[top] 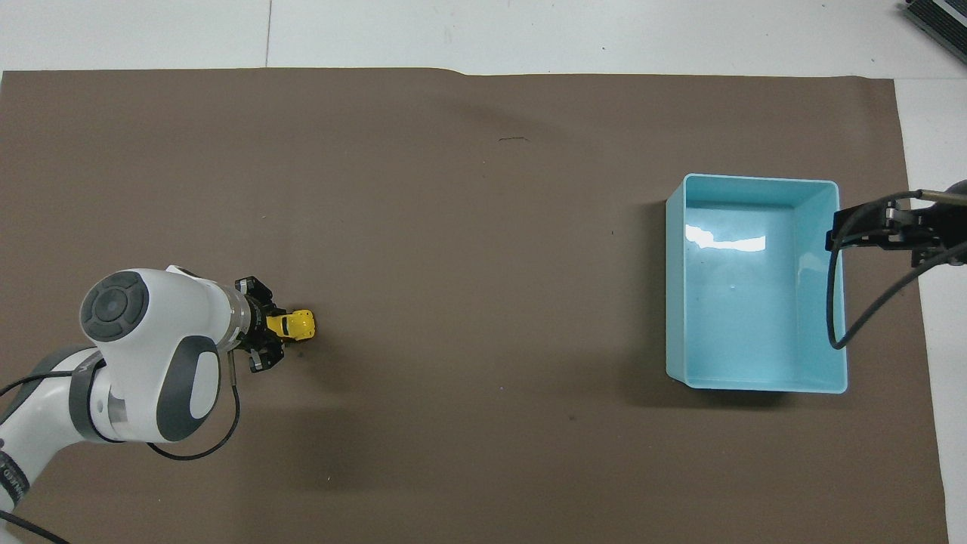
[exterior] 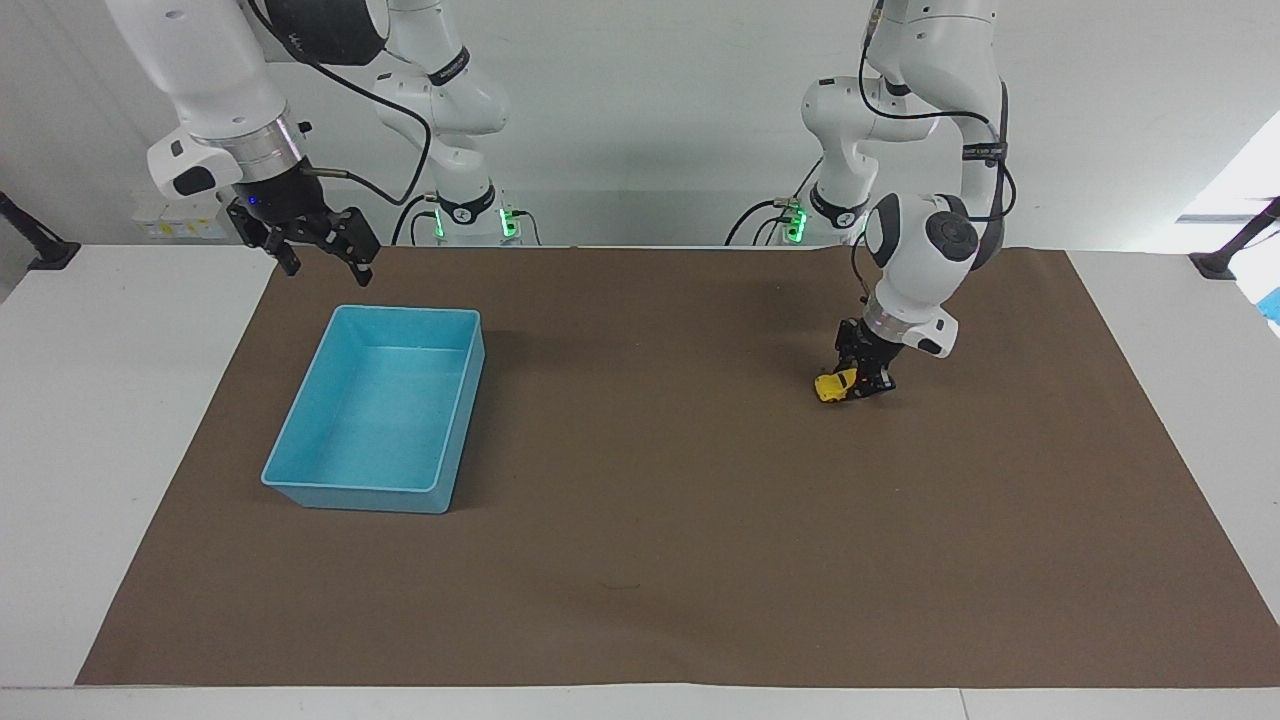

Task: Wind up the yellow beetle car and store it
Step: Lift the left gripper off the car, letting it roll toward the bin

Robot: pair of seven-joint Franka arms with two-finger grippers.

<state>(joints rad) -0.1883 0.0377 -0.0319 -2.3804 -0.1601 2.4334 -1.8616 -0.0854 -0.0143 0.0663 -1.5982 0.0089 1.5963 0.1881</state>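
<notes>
The yellow beetle car rests on the brown mat toward the left arm's end of the table. My left gripper is down at the mat and shut on the car's rear, while the car's nose points toward the right arm's end. My right gripper hangs open and holds nothing, above the mat by the blue bin's robot-side corner. The right arm waits.
The blue bin is empty and sits on the mat toward the right arm's end. The brown mat covers most of the white table.
</notes>
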